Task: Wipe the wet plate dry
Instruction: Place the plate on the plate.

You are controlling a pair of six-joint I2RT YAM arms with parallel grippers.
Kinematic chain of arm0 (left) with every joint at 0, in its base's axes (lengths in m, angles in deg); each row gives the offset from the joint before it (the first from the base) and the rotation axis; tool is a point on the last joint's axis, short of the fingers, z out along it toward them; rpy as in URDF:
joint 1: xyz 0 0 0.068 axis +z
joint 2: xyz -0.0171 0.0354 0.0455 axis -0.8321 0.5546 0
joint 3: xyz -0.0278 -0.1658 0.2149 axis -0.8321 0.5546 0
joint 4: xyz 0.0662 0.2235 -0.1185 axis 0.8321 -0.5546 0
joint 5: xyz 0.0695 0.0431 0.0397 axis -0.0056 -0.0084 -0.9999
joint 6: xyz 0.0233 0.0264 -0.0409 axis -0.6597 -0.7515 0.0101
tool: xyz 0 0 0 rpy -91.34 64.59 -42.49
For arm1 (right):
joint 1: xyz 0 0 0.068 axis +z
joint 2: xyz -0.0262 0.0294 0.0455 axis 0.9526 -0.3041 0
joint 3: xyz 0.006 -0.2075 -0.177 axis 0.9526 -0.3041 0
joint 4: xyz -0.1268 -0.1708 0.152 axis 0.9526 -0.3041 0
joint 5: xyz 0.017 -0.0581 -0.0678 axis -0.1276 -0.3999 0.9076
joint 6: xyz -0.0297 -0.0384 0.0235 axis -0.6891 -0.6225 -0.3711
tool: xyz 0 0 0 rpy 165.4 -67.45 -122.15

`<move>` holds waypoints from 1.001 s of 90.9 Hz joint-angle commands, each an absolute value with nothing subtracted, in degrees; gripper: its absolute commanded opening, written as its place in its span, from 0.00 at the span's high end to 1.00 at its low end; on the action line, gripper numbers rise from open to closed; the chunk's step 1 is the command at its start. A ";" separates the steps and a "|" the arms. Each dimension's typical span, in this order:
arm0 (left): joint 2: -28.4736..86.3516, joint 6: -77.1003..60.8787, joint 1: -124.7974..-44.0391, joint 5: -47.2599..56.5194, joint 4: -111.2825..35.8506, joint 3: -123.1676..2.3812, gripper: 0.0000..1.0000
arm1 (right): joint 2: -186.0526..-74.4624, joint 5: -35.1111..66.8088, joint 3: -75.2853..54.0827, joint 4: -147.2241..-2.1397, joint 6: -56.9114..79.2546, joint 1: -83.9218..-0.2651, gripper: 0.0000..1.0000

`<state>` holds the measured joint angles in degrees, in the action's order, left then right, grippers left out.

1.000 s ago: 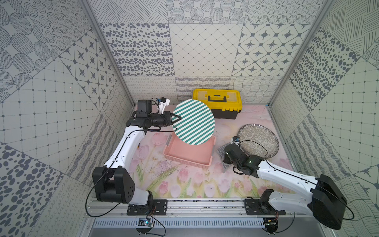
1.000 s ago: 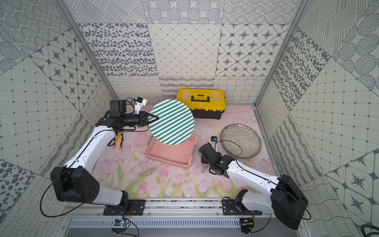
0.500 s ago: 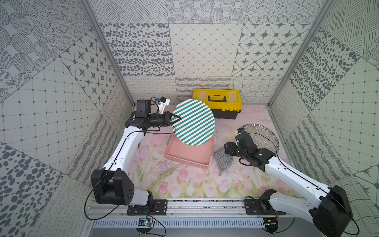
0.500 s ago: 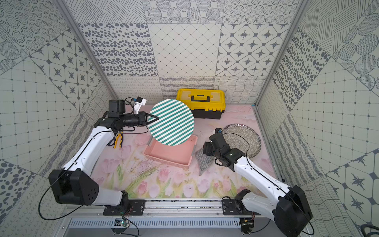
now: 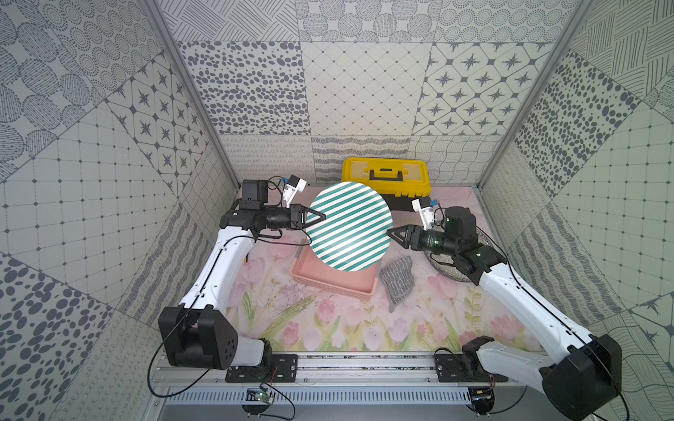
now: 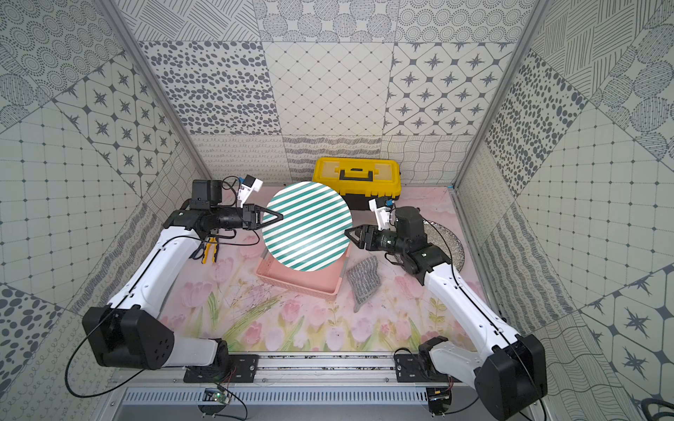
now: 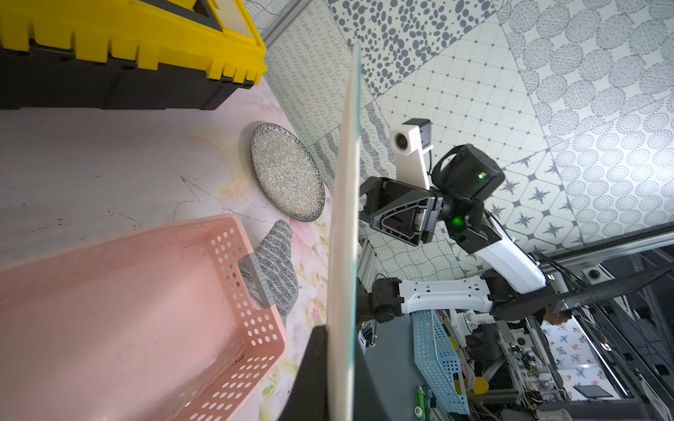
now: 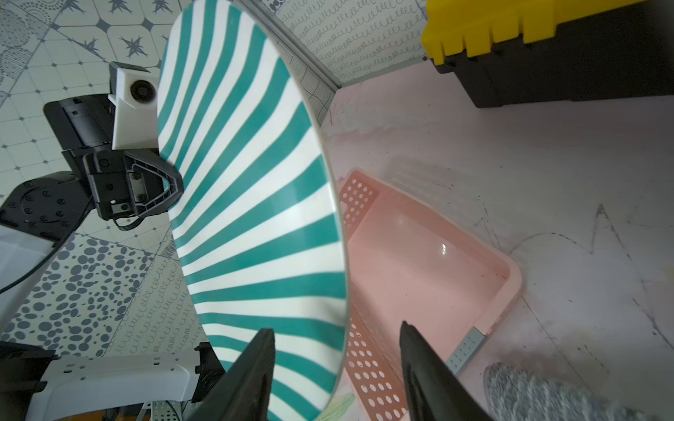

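Observation:
The plate, round with green and white stripes, is held on edge in the air above the pink basket. My left gripper is shut on its left rim. The left wrist view shows the plate edge-on. My right gripper stands open at the opposite rim, one finger on each side of the plate, not touching it. A grey knitted cloth lies loose on the mat, right of the basket.
A pink perforated basket sits under the plate. A yellow and black toolbox stands at the back wall. A speckled grey plate lies under the right arm. Pliers lie at far left.
My right gripper rose away from the cloth and swung left to the plate's right rim, jaws now apart. The cloth stays on the mat. The left arm has shifted the plate a little.

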<state>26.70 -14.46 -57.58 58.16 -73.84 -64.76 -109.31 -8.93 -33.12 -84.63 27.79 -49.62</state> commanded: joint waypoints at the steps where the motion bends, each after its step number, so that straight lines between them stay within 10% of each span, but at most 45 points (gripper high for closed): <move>1: 25.58 -18.24 -58.60 70.39 -75.65 -65.02 1.00 | -110.62 -15.40 -33.56 -73.27 31.73 -49.64 0.43; 27: 26.79 -18.02 -60.65 66.81 -76.16 -65.55 1.00 | -113.58 -15.14 -34.29 -65.45 37.31 -49.68 1.00; 38: 26.83 -18.18 -60.75 63.54 -76.30 -66.39 0.89 | -112.46 -11.14 -34.16 -68.00 36.87 -50.92 1.00; 55: 25.52 -18.51 -60.56 56.20 -76.34 -66.62 0.02 | -107.22 -8.43 -38.86 -66.29 43.74 -60.65 1.00; 91: 24.89 -18.90 -60.54 44.34 -75.94 -66.23 0.00 | -91.22 3.47 -52.24 -76.80 55.61 -84.46 1.00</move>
<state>24.93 -17.36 -60.37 50.07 -75.74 -65.55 -96.05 -0.84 -49.09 -77.87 49.23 -80.42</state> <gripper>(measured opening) 0.996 0.096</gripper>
